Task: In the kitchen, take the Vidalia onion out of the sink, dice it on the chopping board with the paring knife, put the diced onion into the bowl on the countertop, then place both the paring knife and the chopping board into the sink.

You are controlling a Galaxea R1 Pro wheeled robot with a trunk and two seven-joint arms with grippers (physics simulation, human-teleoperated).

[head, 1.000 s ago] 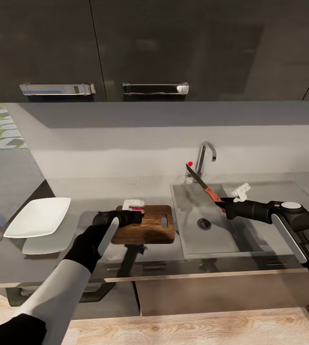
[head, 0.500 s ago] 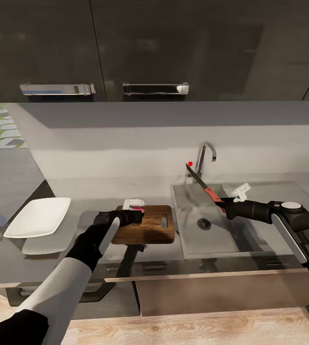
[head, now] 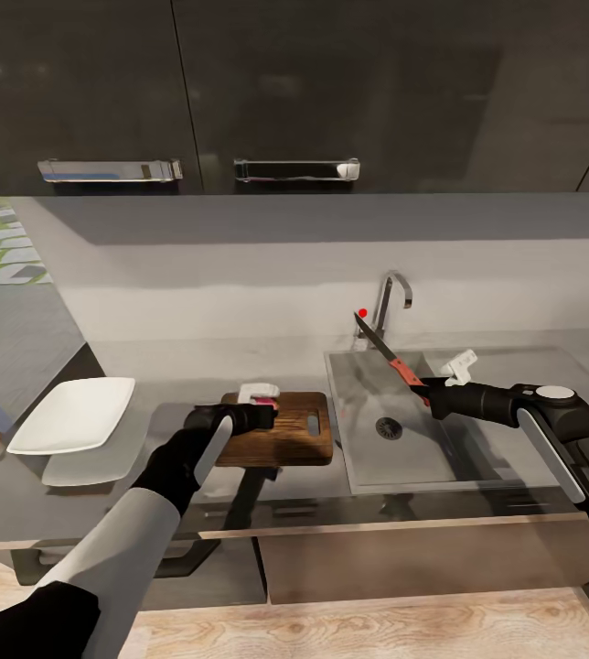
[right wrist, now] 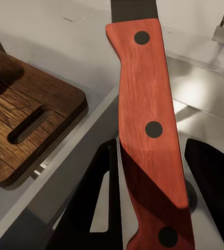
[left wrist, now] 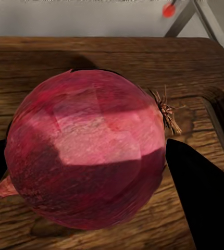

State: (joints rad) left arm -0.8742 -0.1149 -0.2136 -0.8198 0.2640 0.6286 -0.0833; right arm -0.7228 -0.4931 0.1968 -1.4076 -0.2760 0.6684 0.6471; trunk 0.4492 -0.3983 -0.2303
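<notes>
We have the onion [left wrist: 86, 156] resting on the chopping board [head: 285, 437], near its back edge, with our left pincer [head: 262, 416] closed around it, one finger on each side. Our right pincer [head: 430, 395] is clamped on the handle of the knife [right wrist: 148, 130] and holds it above the sink [head: 368, 458], blade pointing up and away towards the tap [head: 390, 302].

To do this step well, we judge that we should settle the onion flat on the wood, then let go slowly so the round bulb does not roll towards the handle slot. The knife should wait over the basin until the left arm is clear. The bowl [head: 75, 416] sits on the counter [head: 139, 462], well to the left of the board.

Since a second ago, our left pincer has crept a little further over the board; the right arm and knife have not moved.
</notes>
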